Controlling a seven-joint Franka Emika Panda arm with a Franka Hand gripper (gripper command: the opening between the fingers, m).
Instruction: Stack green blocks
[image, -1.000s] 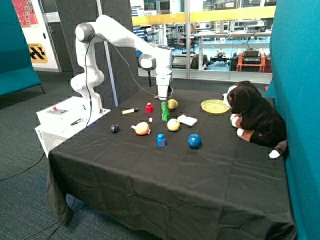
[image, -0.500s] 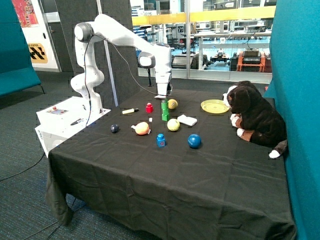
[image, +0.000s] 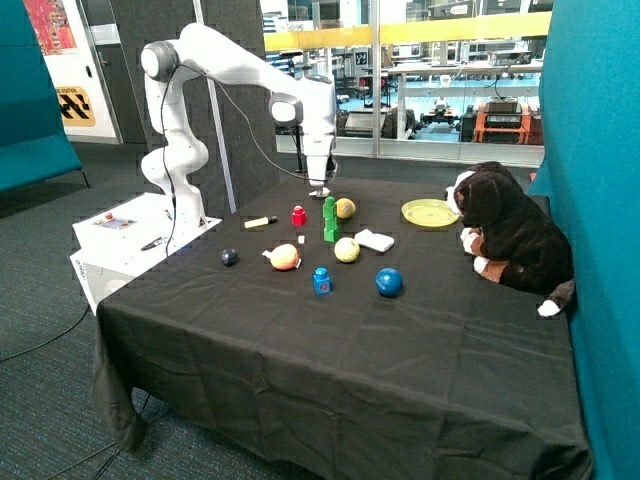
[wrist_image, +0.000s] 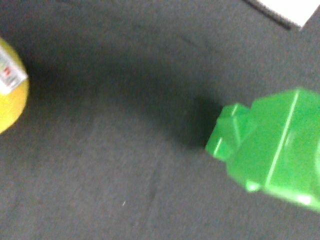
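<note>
Green plastic fills the right edge of the wrist view, where we see the green blocks (wrist_image: 272, 150) standing on the black cloth (wrist_image: 125, 150) with a yellow ball (wrist_image: 10, 95) at the far left edge. In the outside view, going left to right, we count one dark ball (image: 229, 257), one orange-and-white ball (image: 285, 257), one red block (image: 298, 215), one blue block (image: 321, 281), then the green tower (image: 330, 220) just right of centre, two yellow balls (image: 346, 250), one white pad (image: 375, 240), one blue ball (image: 388, 282), one yellow plate (image: 430, 213) and one plush dog (image: 510, 235). The tower stands upright, its long axis vertical; it looks like two blocks, though we cannot count them for certain. Our gripper (image: 319, 189) hangs above the table, up and slightly left of the tower top, clear of it. We cannot tell how wide it is parted; nothing seems to be held. We judge the stacking done.
</note>
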